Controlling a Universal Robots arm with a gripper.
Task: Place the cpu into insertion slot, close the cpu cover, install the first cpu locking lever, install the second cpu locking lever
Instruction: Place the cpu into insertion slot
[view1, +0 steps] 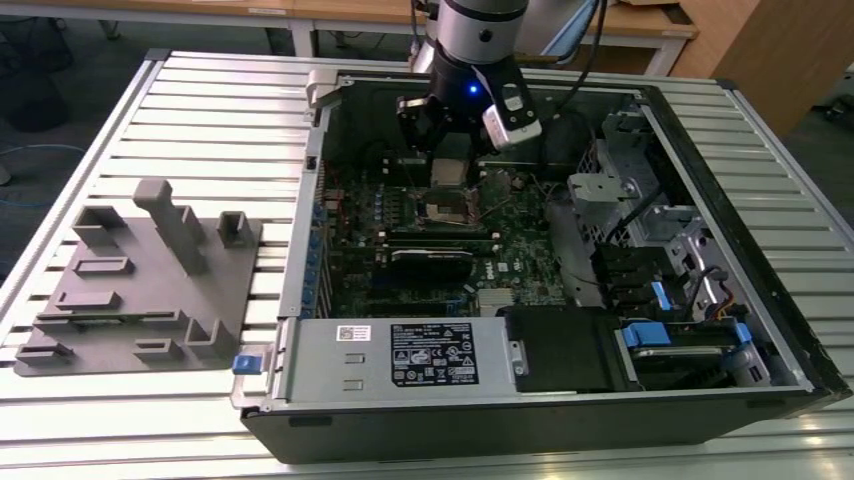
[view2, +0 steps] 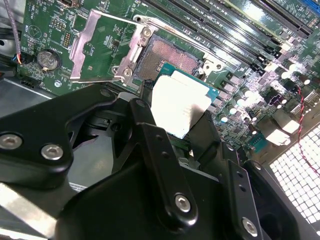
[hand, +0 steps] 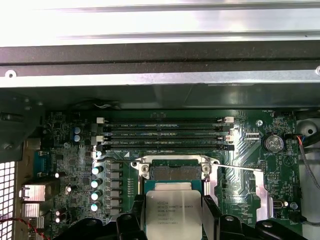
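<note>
Arm (view1: 478, 30): silver-grey rounded casing, blue light (view1: 470, 91) at the wrist, black cables (view1: 589, 40) running off it. Fingers (view2: 155, 155) matte black, angular linked bars, silver hex screws (view2: 181, 202) at joints.

A robotics lab: an open PC case (view1: 534, 428) lies on a slatted metal bench (view1: 200, 90), a grey jig (view1: 214, 300) beside it, wooden desks (view1: 334, 12) behind, an arm (view1: 481, 30) above.
</note>
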